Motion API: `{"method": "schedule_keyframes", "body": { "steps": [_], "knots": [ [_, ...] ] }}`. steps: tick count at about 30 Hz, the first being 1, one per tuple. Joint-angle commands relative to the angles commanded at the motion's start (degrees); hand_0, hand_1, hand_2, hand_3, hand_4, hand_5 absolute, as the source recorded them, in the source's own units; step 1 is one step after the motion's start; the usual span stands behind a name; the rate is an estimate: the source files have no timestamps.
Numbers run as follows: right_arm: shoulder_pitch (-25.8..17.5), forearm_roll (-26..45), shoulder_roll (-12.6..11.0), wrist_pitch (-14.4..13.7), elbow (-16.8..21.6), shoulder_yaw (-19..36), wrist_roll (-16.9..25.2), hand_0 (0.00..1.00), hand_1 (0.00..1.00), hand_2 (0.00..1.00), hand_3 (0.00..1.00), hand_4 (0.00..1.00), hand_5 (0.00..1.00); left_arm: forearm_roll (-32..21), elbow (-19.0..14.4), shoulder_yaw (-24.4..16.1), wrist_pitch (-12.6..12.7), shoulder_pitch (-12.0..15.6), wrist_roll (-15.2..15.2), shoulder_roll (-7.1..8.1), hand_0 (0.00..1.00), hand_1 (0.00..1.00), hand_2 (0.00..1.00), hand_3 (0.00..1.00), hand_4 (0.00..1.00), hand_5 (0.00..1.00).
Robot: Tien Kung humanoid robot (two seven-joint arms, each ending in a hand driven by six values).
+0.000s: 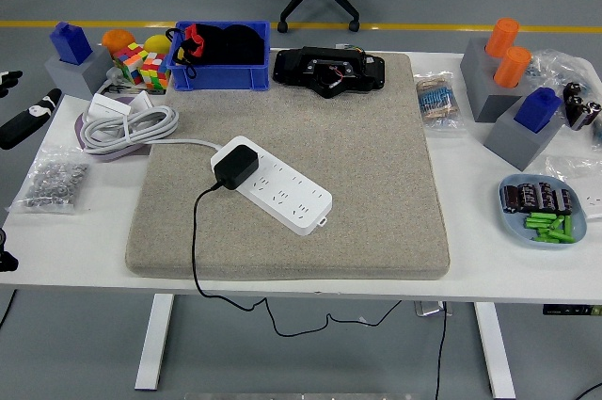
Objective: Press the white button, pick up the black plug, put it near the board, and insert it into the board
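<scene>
Black plug [234,165] sits seated at left end of white power strip [275,185] on beige mat [292,155], cord trailing off desk [75,231] edge. Left hand [23,120] at far left, fingers apparently relaxed, empty. Check plug fully home; keep hand clear of cord.

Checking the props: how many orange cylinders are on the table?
2: both orange cylinders stand on the grey block at the table's far right, one just behind the other. None seem hidden.
</scene>
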Motion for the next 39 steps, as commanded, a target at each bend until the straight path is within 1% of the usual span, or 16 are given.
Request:
{"method": "schedule_keyframes", "body": {
  "steps": [5, 13, 16, 20, 21, 27, 39],
  "knots": [
    [0.2, 0.1, 0.1, 0.1, 0.0, 0.0, 0.0, 0.635, 0.635, 0.618, 0.599, 0.682, 0.443, 0.1, 0.5, 0.0, -0.3, -0.1, 0.2, -0.13, 0.942, 0.871, 0.827, 0.804, 0.845, 0.518],
    [0.6, 0.5, -0.2, 0.1, 0.0, -0.7, 0.0, 0.634, 0.636, 0.618, 0.599, 0.682, 0.443, -0.1, 0.3, 0.3, -0.3, 0.0, -0.1, -0.26, 0.94, 0.868, 0.827, 0.801, 0.842, 0.507],
    [0.7, 0.6, -0.2, 0.1, -0.1, -1.0, 0.0, 0.634, 0.636, 0.618, 0.598, 0.681, 0.443, -0.2, 0.2, 0.4, -0.2, 0.0, -0.3, -0.27, 0.938, 0.867, 0.823, 0.8, 0.838, 0.497],
    [0.8, 0.7, 0.0, 0.1, -0.1, -1.2, -0.1, 0.634, 0.636, 0.618, 0.598, 0.681, 0.443, -0.7, 0.7, 0.5, 0.4, 0.0, -1.5, -0.41, 0.938, 0.867, 0.823, 0.8, 0.838, 0.497],
    [0.8, 0.8, 0.0, 0.1, -0.1, -1.2, 0.0, 0.634, 0.635, 0.618, 0.598, 0.682, 0.445, -0.7, 0.7, 0.6, 0.6, 0.1, -1.7, -0.43, 0.93, 0.858, 0.815, 0.792, 0.836, 0.48],
    [0.7, 0.7, 0.0, 0.1, -0.2, -1.3, -0.1, 0.635, 0.635, 0.618, 0.599, 0.681, 0.443, -0.3, 0.3, 0.9, 0.4, 0.2, -1.0, -0.58, 0.93, 0.86, 0.816, 0.793, 0.837, 0.481],
    [0.7, 0.8, 0.1, 0.1, -0.5, -1.4, -0.1, 0.634, 0.636, 0.618, 0.598, 0.68, 0.443, -0.7, 0.2, 1.1, 0.9, 0.3, -2.1, -0.66, 0.928, 0.854, 0.809, 0.786, 0.832, 0.471]
  ]
}}
